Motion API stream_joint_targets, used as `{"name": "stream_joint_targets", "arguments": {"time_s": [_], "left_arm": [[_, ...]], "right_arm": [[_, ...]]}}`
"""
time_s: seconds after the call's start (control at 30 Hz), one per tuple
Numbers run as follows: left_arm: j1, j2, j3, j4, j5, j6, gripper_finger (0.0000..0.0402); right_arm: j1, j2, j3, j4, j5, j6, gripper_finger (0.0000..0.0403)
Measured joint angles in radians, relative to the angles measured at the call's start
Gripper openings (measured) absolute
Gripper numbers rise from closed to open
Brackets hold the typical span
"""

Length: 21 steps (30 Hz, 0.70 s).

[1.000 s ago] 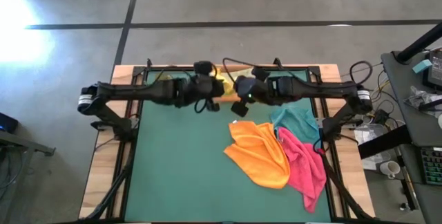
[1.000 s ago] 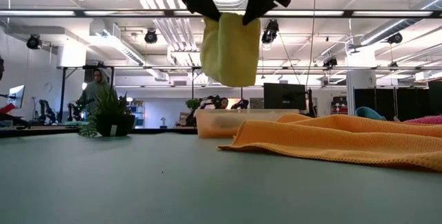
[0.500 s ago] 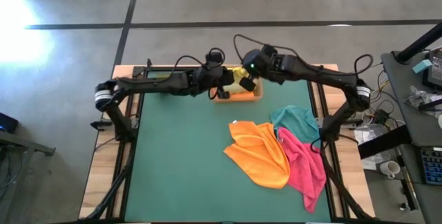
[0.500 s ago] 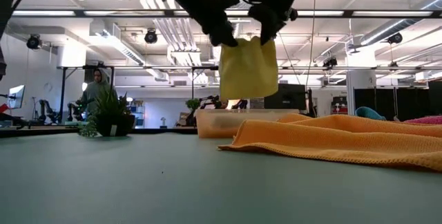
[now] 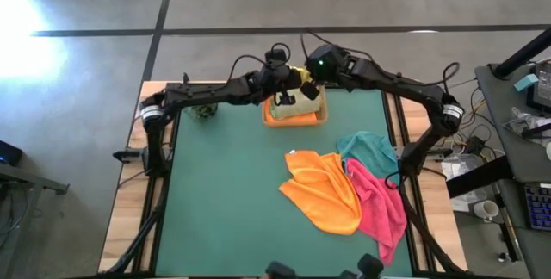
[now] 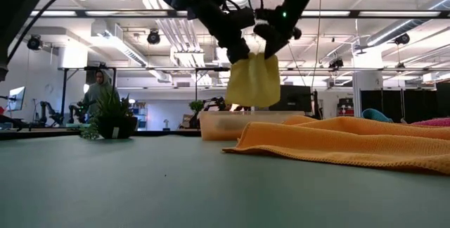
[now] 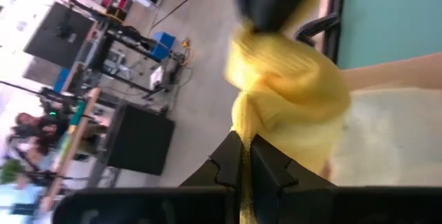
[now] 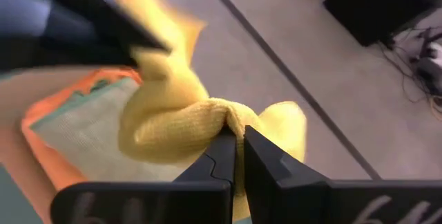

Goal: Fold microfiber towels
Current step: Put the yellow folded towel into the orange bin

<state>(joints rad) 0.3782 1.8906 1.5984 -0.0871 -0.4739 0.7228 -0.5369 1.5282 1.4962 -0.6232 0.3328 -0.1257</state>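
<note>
Yellow towel (image 6: pixel 253 80), pinched between closed left gripper (image 5: pixel 282 76) and closed right gripper (image 5: pixel 312 71), now carried farther back to hang above tan tray (image 5: pixel 295 117) at far table edge, lower than before. Inside tray: pale folded cloth, colour unclear. On mat at right: one orange towel (image 5: pixel 325 189), one pink towel (image 5: pixel 379 206), one teal towel (image 5: pixel 370 151).

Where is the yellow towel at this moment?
In the high view the yellow towel hangs above the tan tray at the table's far edge, pinched between the left gripper and right gripper.
</note>
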Motion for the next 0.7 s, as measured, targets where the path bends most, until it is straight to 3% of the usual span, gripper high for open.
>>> {"name": "stream_joint_targets", "arguments": {"time_s": [0.17, 0.33, 0.7], "left_arm": [[0.013, 0.004, 0.009, -0.021, -0.012, 0.043, 0.0], [0.02, 0.005, 0.005, -0.126, 0.052, 0.023, 0.0], [0.08, 0.004, 0.007, -0.109, 0.036, 0.027, 0.0]], "right_arm": [[-0.017, 0.033, -0.061, 0.045, -0.004, -0.042, 0.0008], [-0.022, 0.068, -0.075, 0.065, -0.001, -0.09, 0.0008], [-0.065, 0.07, -0.003, 0.121, 0.034, -0.136, 0.0008]]}}
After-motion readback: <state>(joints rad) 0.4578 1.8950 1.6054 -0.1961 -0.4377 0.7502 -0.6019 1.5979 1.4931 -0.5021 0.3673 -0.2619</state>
